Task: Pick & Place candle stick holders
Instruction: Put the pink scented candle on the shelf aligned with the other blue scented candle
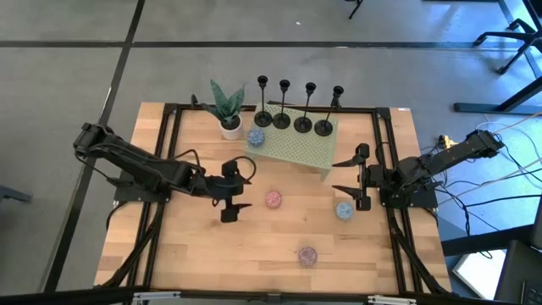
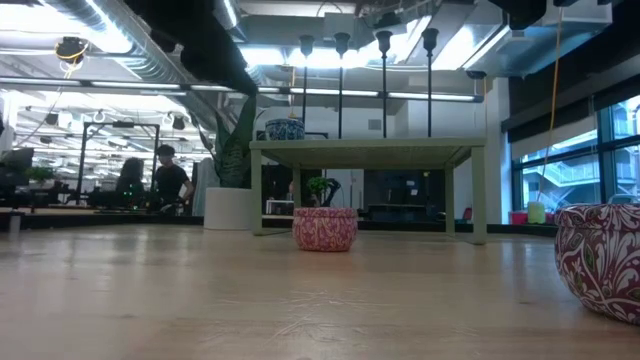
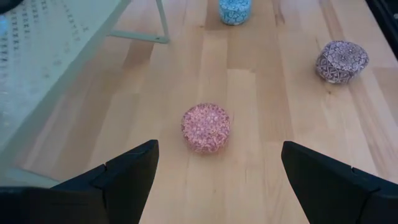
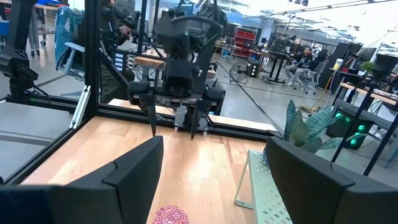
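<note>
Four black candle stick holders (image 1: pixel 292 108) stand in a row by their disc bases on the pale green perforated stand (image 1: pixel 296 144) at the table's far middle; their stems show in the low view (image 2: pixel 383 85). My left gripper (image 1: pixel 235 188) is open and empty, left of the pink ball (image 1: pixel 273 199), which lies ahead of its fingers in the left wrist view (image 3: pixel 206 127). My right gripper (image 1: pixel 349 176) is open and empty at the right of the stand, above the blue ball (image 1: pixel 344 210).
A potted plant (image 1: pixel 227 106) stands left of the stand. A blue ball (image 1: pixel 256 136) sits on the stand's left part. A purple ball (image 1: pixel 306 254) lies near the front edge. Black frame rails (image 1: pixel 383 161) run along the table's sides.
</note>
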`<state>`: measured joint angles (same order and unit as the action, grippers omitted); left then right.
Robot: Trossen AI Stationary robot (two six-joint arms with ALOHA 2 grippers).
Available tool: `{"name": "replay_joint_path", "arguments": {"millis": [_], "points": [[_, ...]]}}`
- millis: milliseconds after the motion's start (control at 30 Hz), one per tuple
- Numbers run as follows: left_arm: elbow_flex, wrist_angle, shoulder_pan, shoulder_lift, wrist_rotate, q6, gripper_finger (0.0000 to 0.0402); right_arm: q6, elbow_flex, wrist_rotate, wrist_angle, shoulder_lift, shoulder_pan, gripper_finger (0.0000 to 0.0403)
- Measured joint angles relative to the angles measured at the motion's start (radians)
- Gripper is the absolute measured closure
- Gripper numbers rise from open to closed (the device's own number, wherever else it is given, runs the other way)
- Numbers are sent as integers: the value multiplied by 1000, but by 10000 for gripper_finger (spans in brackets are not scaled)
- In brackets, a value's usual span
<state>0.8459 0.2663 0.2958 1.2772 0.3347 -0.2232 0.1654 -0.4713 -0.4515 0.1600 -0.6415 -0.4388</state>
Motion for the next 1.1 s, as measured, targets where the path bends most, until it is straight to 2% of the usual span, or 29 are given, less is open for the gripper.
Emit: {"name": "replay_joint_path", "arguments": {"millis": [367,567,933,1100], "points": [[-103,-203,-3,6,-22,-2,64,0,0,0,0,0,0,114],[-106,-253,-4,30,-22,-1,64,0,0,0,0,0,0,114],[-105,-391,-12,182,-18,52,64,0,0,0,0,0,0,114],[-105,-438,-49,228,-20,9,64,0,0,0,0,0,0,114]]}}
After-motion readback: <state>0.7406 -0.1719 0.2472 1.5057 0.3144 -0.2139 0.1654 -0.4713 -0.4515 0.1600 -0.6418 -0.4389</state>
